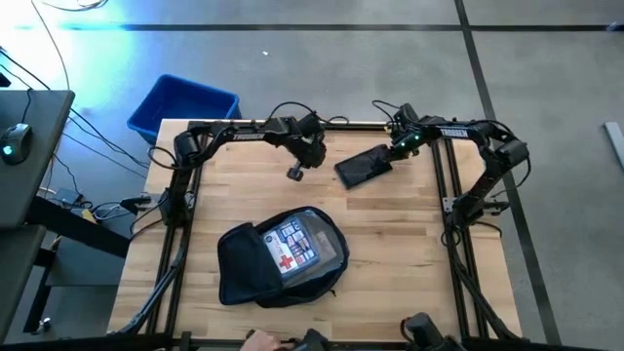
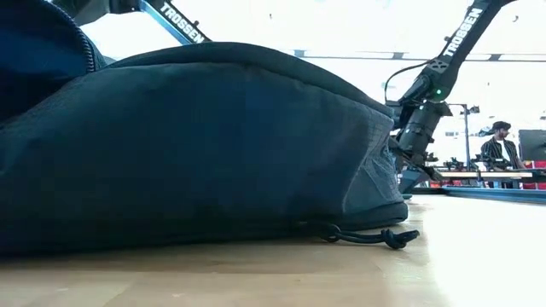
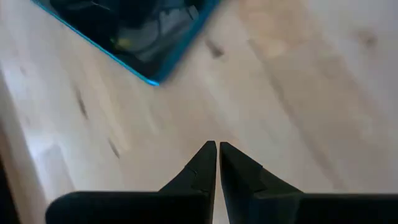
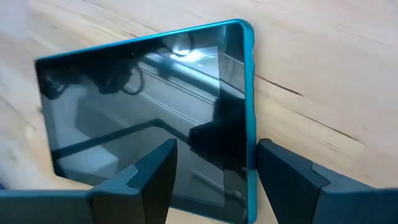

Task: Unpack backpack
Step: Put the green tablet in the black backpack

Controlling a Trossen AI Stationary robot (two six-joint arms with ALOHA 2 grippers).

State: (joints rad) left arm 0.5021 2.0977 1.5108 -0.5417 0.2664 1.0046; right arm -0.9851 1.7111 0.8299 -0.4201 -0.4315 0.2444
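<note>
The left tool [image 3: 216, 163] is clenched on nothing, its two dark fingers pressed tip to tip just above the bare wood near the far edge of the table [image 1: 409, 244]. The right tool [image 4: 214, 165] stands released, its fingers apart over one end of a tablet [image 4: 149, 112] with a glossy dark screen and a bright blue rim, which lies flat on the table at the far side; I cannot tell whether the fingers touch it. Nearer the front edge, roughly in the middle, lies the one backpack [image 1: 278, 255]: dark navy-black soft fabric, rounded oval in outline, unzipped, with a pouch [image 1: 297, 244] showing a red cross and printed panels in its open mouth. From table height its side [image 2: 196, 145] fills most of the view, with a black knotted cord [image 2: 371, 235] trailing from its base onto the wood. One blue bin [image 1: 182, 105] stands on the floor off the table's far left corner. A person [image 2: 496, 145] shows far back in the room.
</note>
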